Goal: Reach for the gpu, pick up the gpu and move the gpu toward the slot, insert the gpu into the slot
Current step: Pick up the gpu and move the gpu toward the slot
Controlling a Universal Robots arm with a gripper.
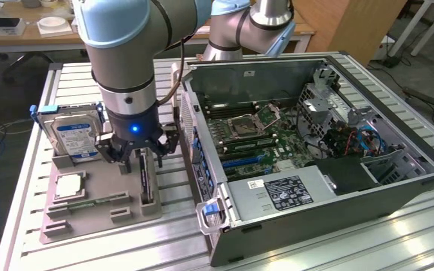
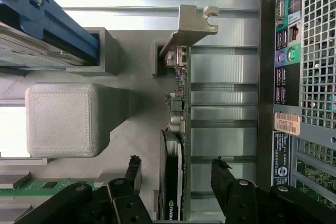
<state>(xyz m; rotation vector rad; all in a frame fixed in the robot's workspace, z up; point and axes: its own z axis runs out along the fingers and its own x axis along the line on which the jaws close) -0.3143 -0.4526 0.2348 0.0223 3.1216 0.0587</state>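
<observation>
- The Universal Robots arm (image 1: 126, 84) stands nearly vertical over the grey fixture tray (image 1: 66, 232), wrist pointing straight down, on the exterior view's left of the open computer case (image 1: 315, 217).
- Its gripper (image 1: 138, 161) hangs with jaws spread wide, holding nothing.
- The gpu (image 1: 147, 186) stands on edge in a holder of the tray, directly beneath the gripper.
- From the wrist camera, the two black fingers (image 2: 223, 177) flank the gpu (image 2: 176, 145), one on each side (a gap shows between each finger and the card); its pale metal bracket (image 2: 191, 24) is at the far end.
- A blue-labelled hard drive (image 1: 75, 135) stands upright in the same tray, beside the arm.
</observation>
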